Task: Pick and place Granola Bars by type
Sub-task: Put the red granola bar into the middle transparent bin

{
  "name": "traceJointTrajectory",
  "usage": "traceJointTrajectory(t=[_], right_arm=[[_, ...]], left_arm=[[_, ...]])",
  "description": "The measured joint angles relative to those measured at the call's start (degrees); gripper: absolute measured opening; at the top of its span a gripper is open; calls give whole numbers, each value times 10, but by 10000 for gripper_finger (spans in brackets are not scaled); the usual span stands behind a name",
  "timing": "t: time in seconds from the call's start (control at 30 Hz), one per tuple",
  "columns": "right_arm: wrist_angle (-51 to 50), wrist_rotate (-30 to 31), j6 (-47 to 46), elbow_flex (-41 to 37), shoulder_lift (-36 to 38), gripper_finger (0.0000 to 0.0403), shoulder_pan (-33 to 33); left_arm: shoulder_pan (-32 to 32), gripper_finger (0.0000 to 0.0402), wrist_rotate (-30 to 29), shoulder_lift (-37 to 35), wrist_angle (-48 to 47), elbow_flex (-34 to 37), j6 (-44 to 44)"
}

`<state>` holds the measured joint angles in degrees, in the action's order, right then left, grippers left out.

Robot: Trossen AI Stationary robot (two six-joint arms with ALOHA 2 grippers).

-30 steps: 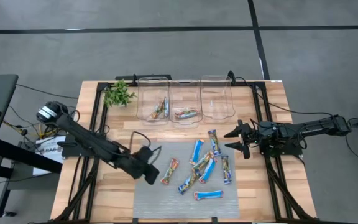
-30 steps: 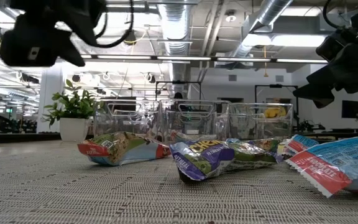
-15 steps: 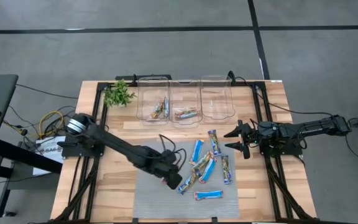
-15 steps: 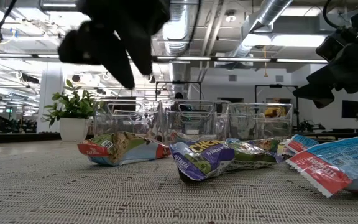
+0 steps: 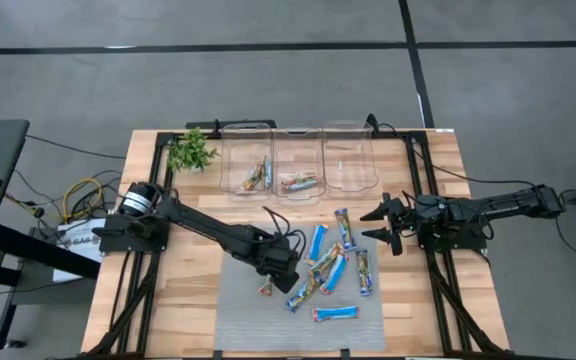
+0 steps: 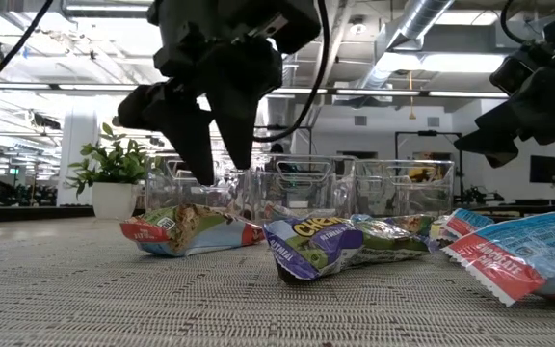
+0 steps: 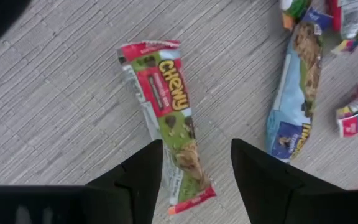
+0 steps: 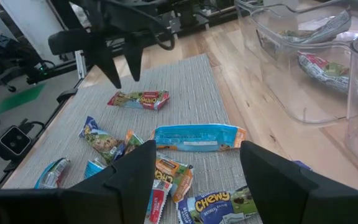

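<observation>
Since the earlier frames, the left arm has come down lower and still stands over the grey mat (image 5: 238,320), its left tool (image 7: 194,163) poised with jaws apart directly above a red-and-green Chewy bar (image 7: 166,112) lying alone at the mat's left side, not yet touching it. Right tool (image 5: 380,224), jaws also apart, waits near the desk's right rail. Three clear bins (image 5: 348,160) stand in a row at the far edge; two already hold bars, the right one looks unfilled. Remaining Granola Bars (image 5: 330,268) lie clustered mid-mat, blue and multicoloured mixed. Risk: the flat, slippery wrapper may slide from a shallow pinch, or the jaws may snag the mat's weave.
</observation>
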<state>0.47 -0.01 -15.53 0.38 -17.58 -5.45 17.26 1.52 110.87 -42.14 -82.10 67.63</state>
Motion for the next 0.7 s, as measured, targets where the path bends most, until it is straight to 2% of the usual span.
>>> traceJointTrajectory(t=[0.33, 0.7], right_arm=[[0, 0, 0, 0, -2, 225, 0], [2, 0, 0, 0, -9, 225, 0]], left_arm=[[-1, 181, 29, 46, 25, 6, 8], [0, 180, 10, 64, 15, 8, -4]])
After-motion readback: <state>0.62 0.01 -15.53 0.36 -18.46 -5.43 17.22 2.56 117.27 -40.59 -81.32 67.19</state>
